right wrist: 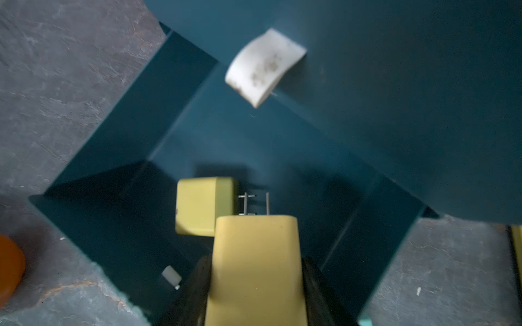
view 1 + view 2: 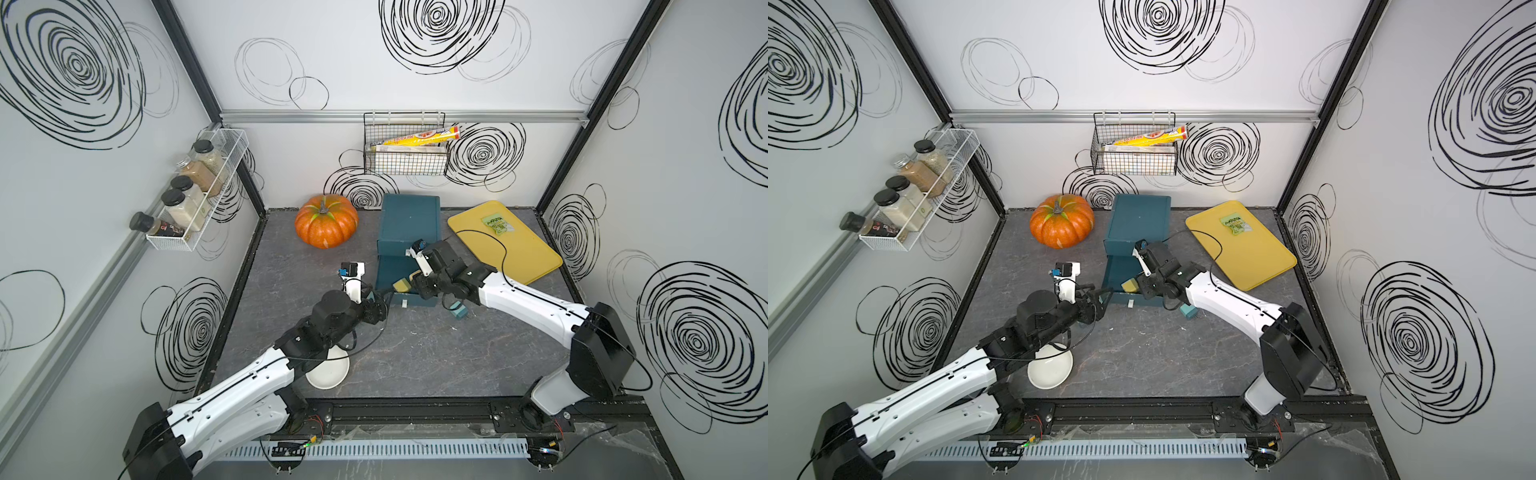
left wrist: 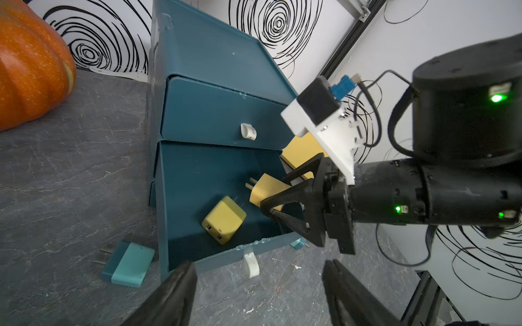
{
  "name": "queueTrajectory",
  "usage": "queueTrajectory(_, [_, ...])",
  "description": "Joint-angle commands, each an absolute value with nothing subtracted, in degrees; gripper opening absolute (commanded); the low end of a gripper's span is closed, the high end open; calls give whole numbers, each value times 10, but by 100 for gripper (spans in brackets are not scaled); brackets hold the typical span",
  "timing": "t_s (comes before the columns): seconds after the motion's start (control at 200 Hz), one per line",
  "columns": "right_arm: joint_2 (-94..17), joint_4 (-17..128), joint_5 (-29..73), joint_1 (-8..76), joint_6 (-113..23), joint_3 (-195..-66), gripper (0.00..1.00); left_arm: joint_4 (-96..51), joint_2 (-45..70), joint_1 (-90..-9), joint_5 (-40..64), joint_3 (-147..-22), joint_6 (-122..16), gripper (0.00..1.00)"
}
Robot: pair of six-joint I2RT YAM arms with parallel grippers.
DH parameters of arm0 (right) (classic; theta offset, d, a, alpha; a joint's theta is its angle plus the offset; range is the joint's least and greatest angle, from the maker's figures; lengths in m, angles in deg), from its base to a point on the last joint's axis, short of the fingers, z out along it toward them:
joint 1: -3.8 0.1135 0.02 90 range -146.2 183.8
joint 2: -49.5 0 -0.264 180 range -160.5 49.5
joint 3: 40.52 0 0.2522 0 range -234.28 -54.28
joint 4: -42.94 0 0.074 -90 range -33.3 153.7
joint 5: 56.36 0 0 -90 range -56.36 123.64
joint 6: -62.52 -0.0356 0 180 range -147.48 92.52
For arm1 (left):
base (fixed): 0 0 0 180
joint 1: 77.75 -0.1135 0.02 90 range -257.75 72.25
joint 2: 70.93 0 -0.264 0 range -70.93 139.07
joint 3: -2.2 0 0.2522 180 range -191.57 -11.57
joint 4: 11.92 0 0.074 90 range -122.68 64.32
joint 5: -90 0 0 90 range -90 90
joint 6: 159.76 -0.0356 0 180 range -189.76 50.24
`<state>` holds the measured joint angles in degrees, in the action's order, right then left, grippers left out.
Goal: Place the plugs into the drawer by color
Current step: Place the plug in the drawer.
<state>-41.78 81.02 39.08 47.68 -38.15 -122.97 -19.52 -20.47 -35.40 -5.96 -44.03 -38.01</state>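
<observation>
Right wrist view is showing the right hand (image 1: 255, 285) clamping a yellow plug (image 1: 254, 248) above the drawer (image 1: 254, 141) holding its twin (image 1: 203, 206), left hand (image 3: 260, 293) waiting apart.

No legible text or labels

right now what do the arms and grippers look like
The left arm and right arm have white shells, black joints and black cables. Each wrist carries a white bracket with a black camera. The left gripper and right gripper are black, with triangular fingers.
</observation>
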Motion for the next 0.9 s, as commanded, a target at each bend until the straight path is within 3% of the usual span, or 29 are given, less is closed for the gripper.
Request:
queueTrajectory(0.0, [-442,847,409,474,-364,-1260,1,-164,-213,-354,-55,-447,-384,77])
queueTrajectory(0.34, [-506,902,443,474,-360,-1323,5,-167,-226,-353,-55,-447,-384,77])
queueTrajectory(0.581, [-515,909,448,474,-360,-1325,19,-169,-233,-352,-57,-447,-385,77])
queueTrajectory(0.681, [-515,910,445,473,-360,-1326,29,-170,-234,-351,-58,-447,-385,77])
queueTrajectory(0.896, [-516,915,454,474,-358,-1333,39,-171,-236,-351,-59,-448,-385,77])
